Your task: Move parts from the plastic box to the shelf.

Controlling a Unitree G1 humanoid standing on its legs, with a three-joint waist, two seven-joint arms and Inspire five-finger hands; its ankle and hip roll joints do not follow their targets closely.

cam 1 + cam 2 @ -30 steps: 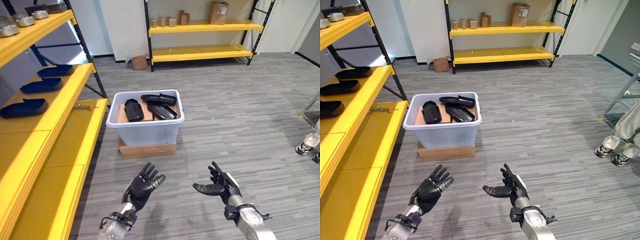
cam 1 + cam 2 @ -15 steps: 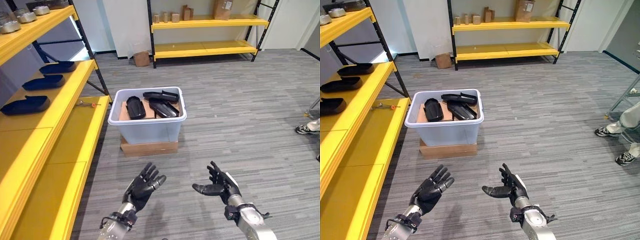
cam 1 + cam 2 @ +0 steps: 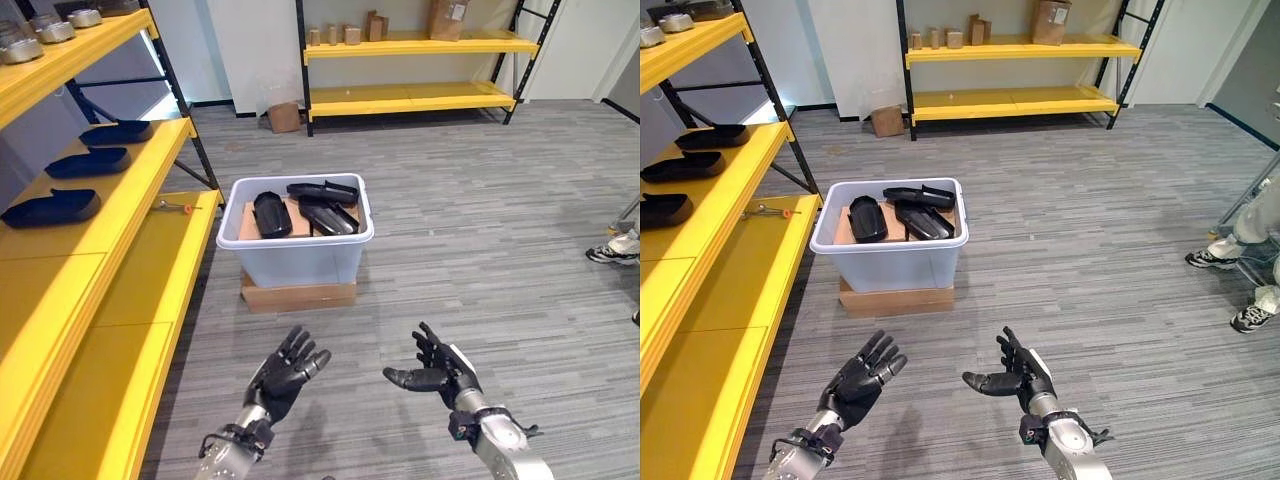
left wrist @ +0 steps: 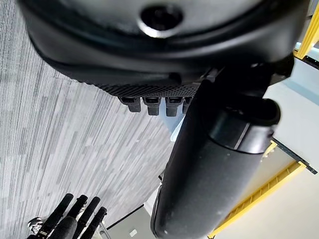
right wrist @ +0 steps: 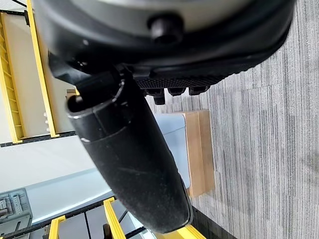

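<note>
A pale plastic box point(image 3: 295, 252) stands on a flat cardboard carton point(image 3: 298, 295) on the floor ahead of me, holding several black parts point(image 3: 268, 214). Three dark parts point(image 3: 50, 207) lie in a row on the yellow shelf point(image 3: 110, 230) to my left. My left hand point(image 3: 286, 370) and right hand point(image 3: 437, 370) hover low over the floor, short of the box, both open and holding nothing. The box also shows past my right hand's fingers point(image 5: 172, 91) in the right wrist view.
A screwdriver point(image 3: 174, 207) lies on the lower left shelf board. Metal pieces point(image 3: 48, 30) sit on the top left shelf. A second yellow rack point(image 3: 410, 45) with cartons stands at the back wall. A person's shoes point(image 3: 1208, 259) show at the right edge.
The camera has shifted slightly, so the box sits a little higher in view than a second ago. The person's feet at the right have stepped. Both hands stay put and open.
</note>
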